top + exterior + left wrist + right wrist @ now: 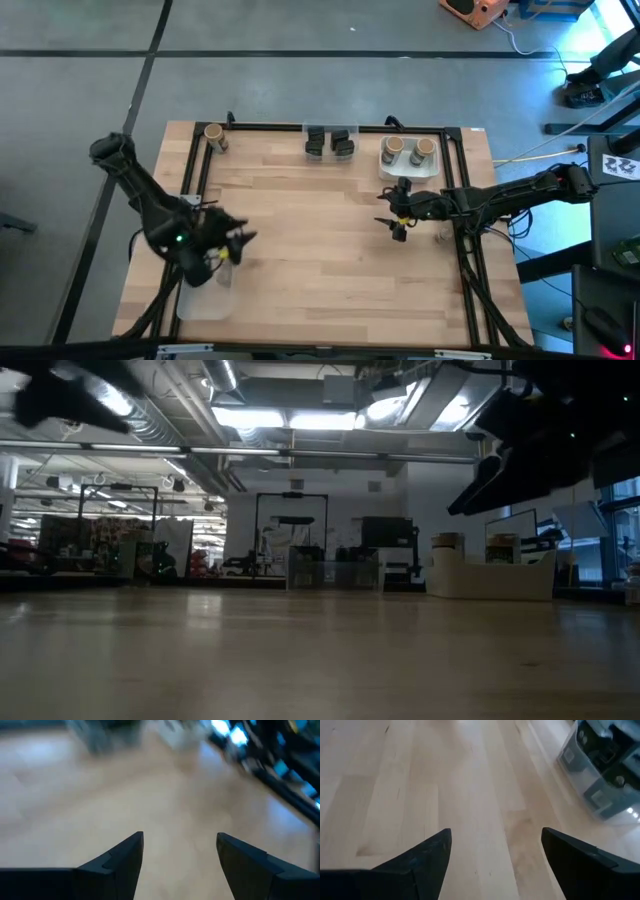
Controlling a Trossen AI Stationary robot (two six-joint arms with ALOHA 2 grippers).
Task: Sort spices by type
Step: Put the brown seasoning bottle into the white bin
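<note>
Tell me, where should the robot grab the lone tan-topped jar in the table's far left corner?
Probably around its round sides, just under the tan lid, coming down from above. The tan-topped jar stands upright and alone beside the black frame, so fingers likely fit best along the frame, not across it.

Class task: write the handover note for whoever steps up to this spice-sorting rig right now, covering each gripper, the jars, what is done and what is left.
Left gripper: jaws open, empty, above the near-left of the table beside a clear tray.
Right gripper: jaws open, empty, right of centre, just in front of the white tray.
Jars: two tan-topped jars sit in the white tray at the far right; four dark boxy jars stand together at the far edge, middle; one more tan-topped jar stands alone at the far-left corner.
Done: the dark jars are grouped, two tan ones share a tray.
Left: the lone tan jar probably needs to join its pair.
</note>
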